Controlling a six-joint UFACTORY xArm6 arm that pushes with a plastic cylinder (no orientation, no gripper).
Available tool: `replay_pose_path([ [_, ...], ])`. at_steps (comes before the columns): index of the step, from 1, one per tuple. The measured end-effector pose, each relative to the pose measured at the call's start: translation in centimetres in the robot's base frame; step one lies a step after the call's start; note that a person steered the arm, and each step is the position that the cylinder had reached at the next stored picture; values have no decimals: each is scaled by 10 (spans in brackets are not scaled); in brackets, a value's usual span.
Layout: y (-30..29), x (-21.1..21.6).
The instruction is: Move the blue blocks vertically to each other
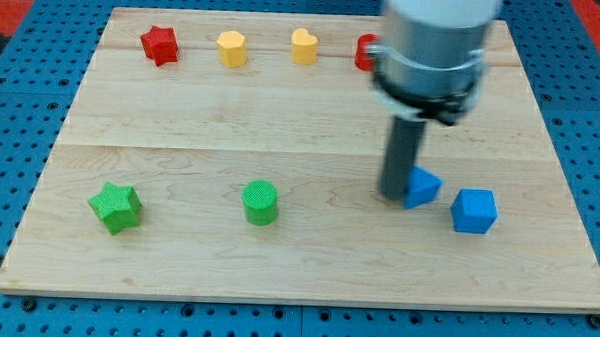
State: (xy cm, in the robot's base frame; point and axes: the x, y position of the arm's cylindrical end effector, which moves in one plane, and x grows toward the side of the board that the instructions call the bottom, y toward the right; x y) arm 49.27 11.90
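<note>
Camera view: on a pale wooden bench (pixel 231 126) over blue pegboard (pixel 21 129), the arm's dark rod comes down from a grey housing (pixel 431 43) at the view's upper right, and my tip (pixel 393 197) rests against the left side of a small blue block (pixel 422 187), shape partly hidden by the rod. A blue cube (pixel 475 211) sits just beside it to the view's right and slightly lower, the two close but not touching. The arm carries no jaws, only the rod, so nothing is pinched. Along the view's top edge stand a red star block (pixel 159 45), a yellow block (pixel 232 48), a second yellow block (pixel 303 46) and a red block (pixel 365 53) half hidden behind the housing. Near the view's bottom left lie a green star block (pixel 116 206) and a green cylinder (pixel 260 202), well apart from the blue pair.
</note>
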Motion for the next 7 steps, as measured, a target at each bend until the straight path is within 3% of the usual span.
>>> replay_pose_path([
  [1,-29,0],
  [3,8,-19],
  [4,-61,-19],
  [7,7,43],
])
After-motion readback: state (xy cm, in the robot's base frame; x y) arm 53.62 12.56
